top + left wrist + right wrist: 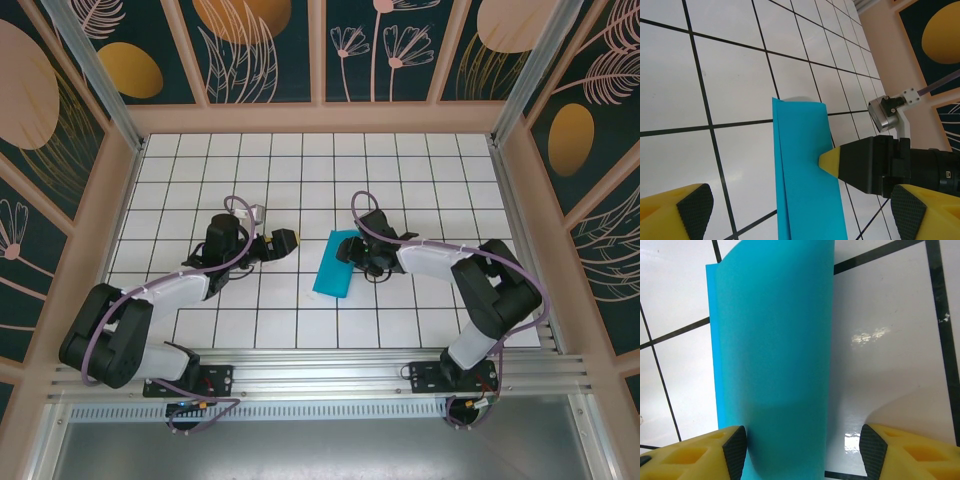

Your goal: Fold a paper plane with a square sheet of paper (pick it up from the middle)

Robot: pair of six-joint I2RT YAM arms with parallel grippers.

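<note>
We see the square sheet of paper [333,264], folded narrow, lying on the tiled table [400,160] between both arms. Our left gripper [284,240] gapes wide beside it; our right gripper [802,450] straddles its edge, unclamped.

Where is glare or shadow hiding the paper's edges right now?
Right wrist: glare patches on the glossy tile beside the teal paper, soft shadow to its right, edges readable. Left wrist: paper crisp, glare-free. Top external: even light, nothing washed out.
</note>
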